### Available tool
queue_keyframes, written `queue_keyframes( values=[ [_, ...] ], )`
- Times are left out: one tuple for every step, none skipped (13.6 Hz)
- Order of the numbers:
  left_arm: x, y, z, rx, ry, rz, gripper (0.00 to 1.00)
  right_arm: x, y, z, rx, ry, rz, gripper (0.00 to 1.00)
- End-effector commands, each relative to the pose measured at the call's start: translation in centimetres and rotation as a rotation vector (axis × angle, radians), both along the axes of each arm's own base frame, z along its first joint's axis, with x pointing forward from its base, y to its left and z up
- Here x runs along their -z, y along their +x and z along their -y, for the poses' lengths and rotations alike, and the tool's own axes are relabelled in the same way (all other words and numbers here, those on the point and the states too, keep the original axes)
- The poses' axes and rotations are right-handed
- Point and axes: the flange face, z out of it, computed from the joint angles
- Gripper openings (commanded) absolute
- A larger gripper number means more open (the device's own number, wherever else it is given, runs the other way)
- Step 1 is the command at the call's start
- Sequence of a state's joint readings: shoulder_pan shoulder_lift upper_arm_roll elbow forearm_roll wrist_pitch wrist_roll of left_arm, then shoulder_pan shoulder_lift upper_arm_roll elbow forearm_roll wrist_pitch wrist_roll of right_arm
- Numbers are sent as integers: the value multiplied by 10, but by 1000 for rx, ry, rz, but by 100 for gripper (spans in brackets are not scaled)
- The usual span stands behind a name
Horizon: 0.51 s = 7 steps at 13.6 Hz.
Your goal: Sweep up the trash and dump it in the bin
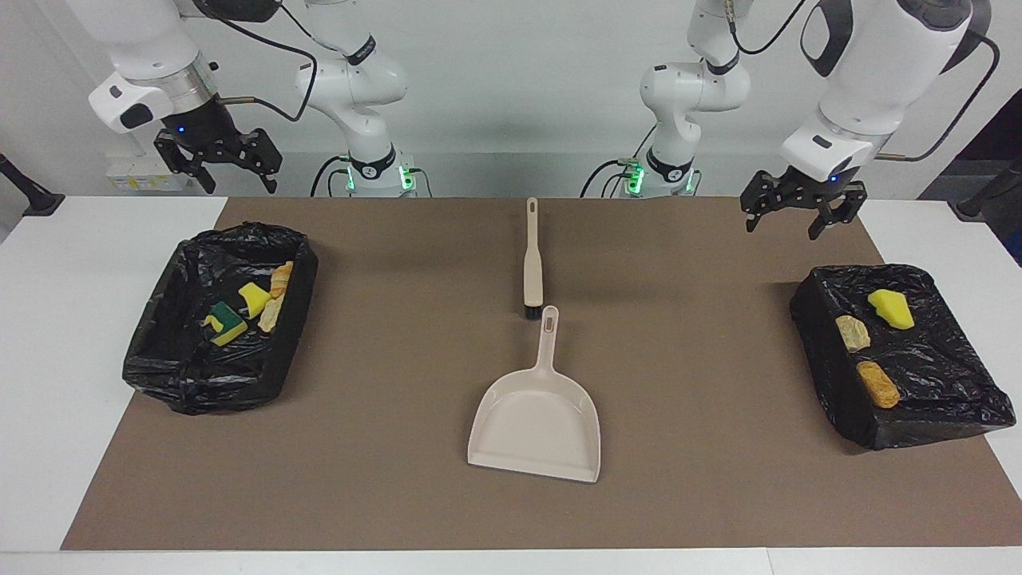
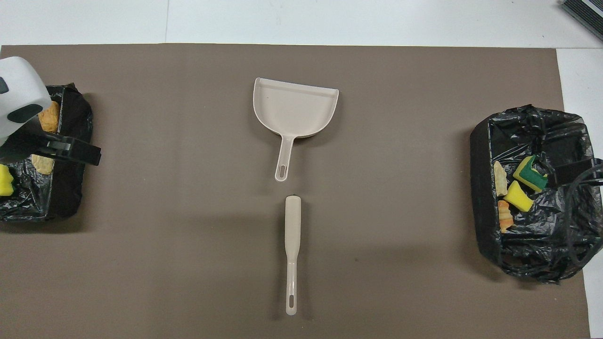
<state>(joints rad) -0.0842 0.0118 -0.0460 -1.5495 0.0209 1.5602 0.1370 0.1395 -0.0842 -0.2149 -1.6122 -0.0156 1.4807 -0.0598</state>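
The beige dustpan [image 1: 536, 423] lay flat at the middle of the brown mat [image 1: 399, 479], its handle pointing to twelve o'clock in the facing view, toward the robots. The brush [image 1: 532, 263] lay just beside the handle's tip at twelve o'clock, nearer the robots; only a dark sliver of its bristles showed, and whether it touched the handle could not be told.

The trash sat in two black-lined bins. In the bin at the right arm's end [image 1: 219, 319], at nine o'clock from the dustpan in the facing view, lay four scraps [image 1: 247, 307]: a green-backed sponge chunk, a yellow chunk and two tan pieces. In the bin at the left arm's end [image 1: 898, 351], at three o'clock, lay three scraps [image 1: 870, 343]: one yellow, two tan-brown.

The left gripper [image 1: 798, 214] hung in the air over the mat's edge, at eleven o'clock from that bin, jaws spread and empty. In the overhead view it covered part of the bin and one tan scrap, and the picture's edge cut off the arm. The right gripper [image 1: 217, 164] hung high above the table's edge at its own end, jaws spread, holding nothing; the overhead view showed only part of it, at the picture's edge over the bin.
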Motion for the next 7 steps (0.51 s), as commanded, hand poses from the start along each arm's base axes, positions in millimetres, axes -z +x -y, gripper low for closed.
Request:
queue_keyframes(
  values=[
    [-8,-2,-5,26,-12,-12,100,-2,-5,-3,12,4,7,100],
    [-13,-6,-6,24,-14,-6,100,-2,-5,-3,12,4,7,100],
    [-15,-8,-6,24,-14,-4,100,-1,-5,-3,12,2,7,100],
    [-14,-10,-8,21,-15,-6,100,-1,-5,-1,18,2,7,100],
    [-14,-13,-10,17,-14,-9,100,-1,-5,-2,15,2,7,100],
    [-12,-14,-12,15,-14,-10,100,-1,-5,-3,12,2,7,100],
    [-12,-15,-13,14,-15,-10,100,-1,-5,-3,12,2,7,100]
  ],
)
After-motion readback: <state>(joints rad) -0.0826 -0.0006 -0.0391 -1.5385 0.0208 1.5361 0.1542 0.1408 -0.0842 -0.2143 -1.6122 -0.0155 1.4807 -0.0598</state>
